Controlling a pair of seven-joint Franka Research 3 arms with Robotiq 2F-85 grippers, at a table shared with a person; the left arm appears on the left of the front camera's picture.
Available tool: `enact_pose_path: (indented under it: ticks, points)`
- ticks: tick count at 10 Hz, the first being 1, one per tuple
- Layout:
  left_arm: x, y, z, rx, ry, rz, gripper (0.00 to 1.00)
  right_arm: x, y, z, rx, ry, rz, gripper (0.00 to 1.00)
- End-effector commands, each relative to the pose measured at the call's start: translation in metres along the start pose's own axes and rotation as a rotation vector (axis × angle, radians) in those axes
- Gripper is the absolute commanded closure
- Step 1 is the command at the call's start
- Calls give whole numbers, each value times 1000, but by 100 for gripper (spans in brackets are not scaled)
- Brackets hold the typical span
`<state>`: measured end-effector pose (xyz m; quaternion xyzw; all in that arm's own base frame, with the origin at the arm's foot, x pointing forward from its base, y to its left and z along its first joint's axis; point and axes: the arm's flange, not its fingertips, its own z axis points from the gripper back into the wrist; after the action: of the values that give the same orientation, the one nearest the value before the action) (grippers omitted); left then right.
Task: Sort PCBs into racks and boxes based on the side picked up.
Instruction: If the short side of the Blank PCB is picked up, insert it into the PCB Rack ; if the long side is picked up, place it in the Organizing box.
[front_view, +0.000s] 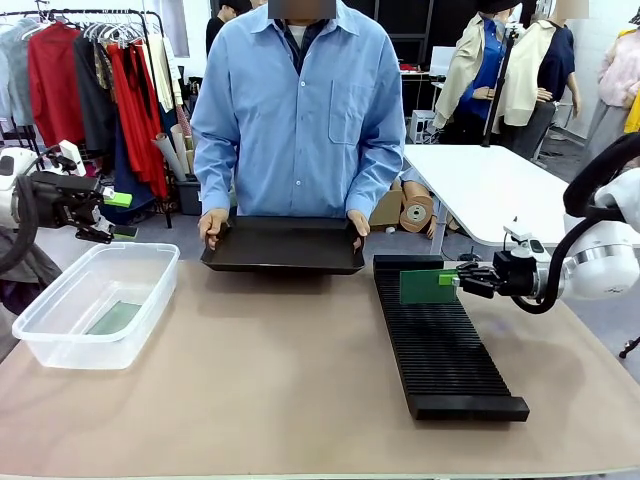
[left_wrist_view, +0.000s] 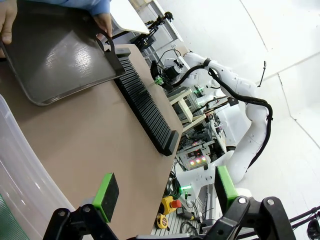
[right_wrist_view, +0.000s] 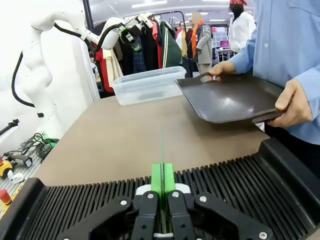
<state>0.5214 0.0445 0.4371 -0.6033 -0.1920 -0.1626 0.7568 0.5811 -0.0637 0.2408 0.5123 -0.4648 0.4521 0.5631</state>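
My right gripper (front_view: 452, 280) is shut on a green PCB (front_view: 428, 287), held upright on edge over the far end of the long black ribbed rack (front_view: 440, 345). In the right wrist view the PCB (right_wrist_view: 161, 155) shows edge-on as a thin line between my shut pads (right_wrist_view: 162, 181), just above the rack's slots (right_wrist_view: 250, 185). My left gripper (front_view: 118, 212) hangs open and empty above the clear box (front_view: 60, 340). Another PCB (front_view: 113, 318) lies flat on the box's floor. The left wrist view shows the green pads (left_wrist_view: 106, 190) wide apart and the rack (left_wrist_view: 145, 105) beyond.
Across the table a person holds a shallow black tray (front_view: 283, 245) by both ends at the far edge; it appears again as tray (right_wrist_view: 235, 97) and tray (left_wrist_view: 55, 55). Bare table (front_view: 270, 380) lies between box and rack. Clothes racks stand behind.
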Motion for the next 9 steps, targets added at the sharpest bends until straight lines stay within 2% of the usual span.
enact_pose_path:
  ticks: [1, 4, 9]
  points:
    - [0, -2, 1, 0, -2, -3, 0, -5, -10, -1, -6, -9, 29, 100]
    - [0, -2, 1, 0, -2, -3, 0, -9, -16, -1, -7, -21, 18, 100]
    - [0, -2, 1, 0, -2, -3, 0, -13, -20, -2, -8, 13, 2, 100]
